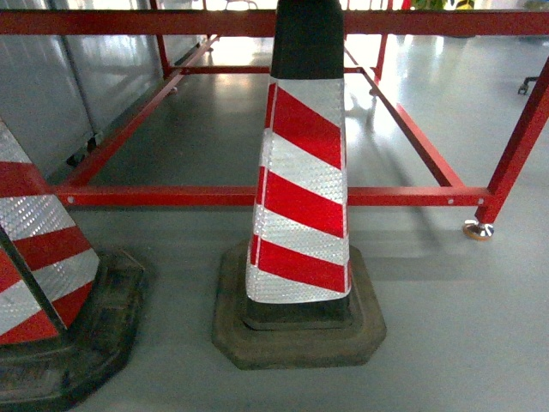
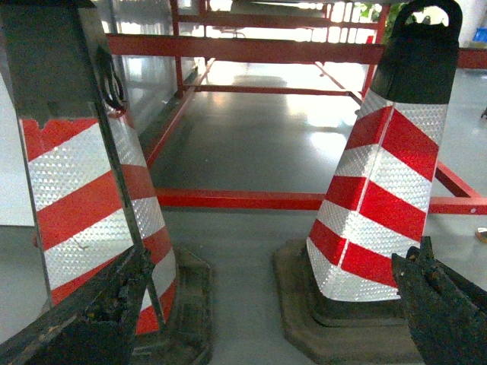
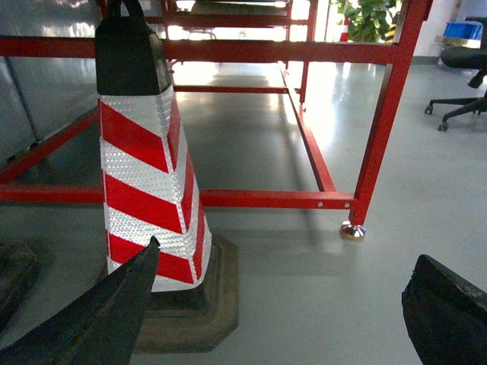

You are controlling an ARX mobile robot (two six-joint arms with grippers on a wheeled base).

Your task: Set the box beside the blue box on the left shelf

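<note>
No crate or roller rack showed clearly in any of the three views. The only candidate was a small blue box-like shape [image 3: 463, 30] at the far upper right of the right wrist view, too distant and too cut off by the frame edge to identify, and well apart from both sets of jaws. Whether anything sat inside it could not be told.

The head view was filled by a traffic cone [image 1: 298, 197] with red and white reflective stripes on a dark rubber base, standing upright on the grey floor [image 1: 455, 326]. A second cone [image 1: 43, 283] was cut off at the left edge. Behind both ran a red tubular frame [image 1: 171, 196] with a metal foot [image 1: 478, 229] at its right post.

The left gripper [image 2: 266, 312] stood wide apart, its dark fingers [image 2: 437, 304] at the lower corners of its wrist view, nothing between them but floor and the two cones. The right gripper [image 3: 281, 304] was likewise spread wide and held nothing; one cone stood just behind its left finger. An office chair [image 3: 460, 84] and a potted plant [image 3: 369, 19] lay beyond the frame, both partly cropped.
</note>
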